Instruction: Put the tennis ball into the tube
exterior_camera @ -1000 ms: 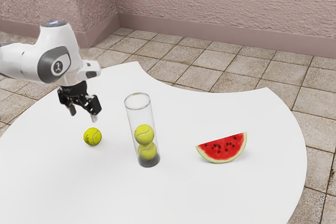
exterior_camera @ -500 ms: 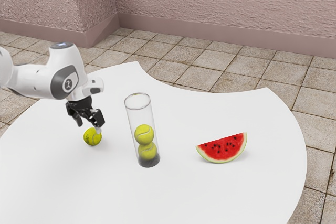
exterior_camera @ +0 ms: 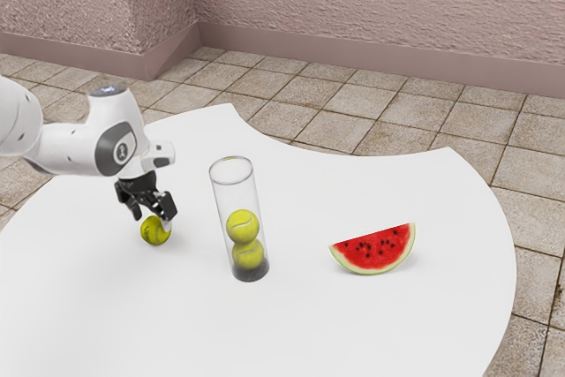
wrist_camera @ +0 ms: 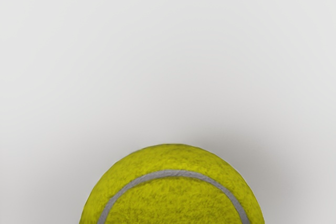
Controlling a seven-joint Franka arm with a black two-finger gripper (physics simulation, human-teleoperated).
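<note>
Step in hand, as judged: the pick-up of the loose tennis ball (exterior_camera: 156,232), which rests on the table (exterior_camera: 353,324) beside the upright clear tube (exterior_camera: 236,193), outside it. The gripper (exterior_camera: 151,221) is down at the ball with its jaws standing apart, one to each side of it; no grip is evident. One reservation: at the angle offered by the exterior view, I cannot certify whether either side touches the felt. The next move calls for any small remaining descent, centring about the ball's widest part, then closing evenly; an off-centre squeeze could roll it out. Thereafter the ball should be lifted above the rim, carried towards the exterior view's right and lined up with the mouth before release, since a knock could topple the tube. The exterior view supplies the layout: two balls stacked inside the tube, the lower ball (exterior_camera: 249,255) at the dark base and the upper ball (exterior_camera: 243,226) upon it, with room above for another, and a watermelon slice (exterior_camera: 375,251) well apart on the far side from the arm. The wrist view supplies what the exterior view cannot: the ball close beneath the hand, its grey seam arching over the nap, and soft shading on the white surface around it.
</note>
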